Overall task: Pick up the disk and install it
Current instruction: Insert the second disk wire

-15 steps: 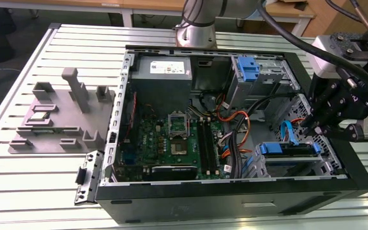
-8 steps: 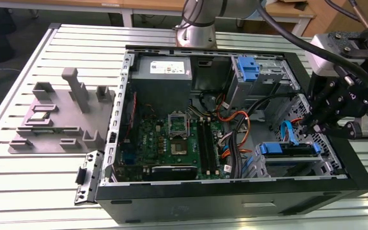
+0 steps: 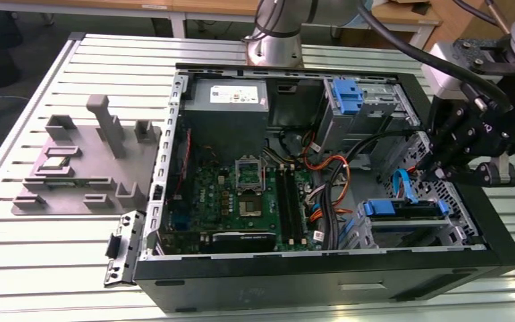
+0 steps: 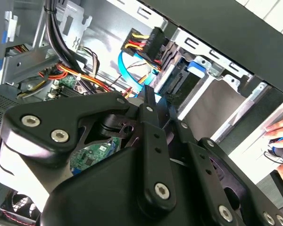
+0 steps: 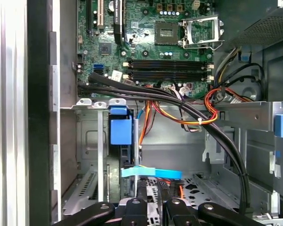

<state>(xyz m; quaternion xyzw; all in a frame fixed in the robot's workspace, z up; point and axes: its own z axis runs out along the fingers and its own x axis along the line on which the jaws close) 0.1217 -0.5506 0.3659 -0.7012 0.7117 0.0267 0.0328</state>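
Black sheet metal of the opened computer case (image 3: pixel 329 282) lay nearest in the exterior view, on its side on the slatted aluminium table (image 3: pixel 51 248). Just behind that wall, in the corner bay toward the exterior view's right, sat the disk (image 3: pixel 405 209), its blue carrier frame showing and its long axis running across the case, parallel to the near wall. The gripper (image 3: pixel 438 173) hung directly above and slightly beyond it, close but apparently apart from it. In the first wrist view the gripper (image 5: pixel 152 200) pointed down into the bay, with the blue frame of the disk (image 5: pixel 121 132) standing on edge just ahead and a blue ribbon cable (image 5: pixel 151 173) crossing between them. The gripper was slightly open, and I saw nothing in it. The arm reached in from the exterior view's right, wrist bent downward. Farther back lay the green motherboard (image 3: pixel 239 194), then the grey power supply (image 3: pixel 226 107).
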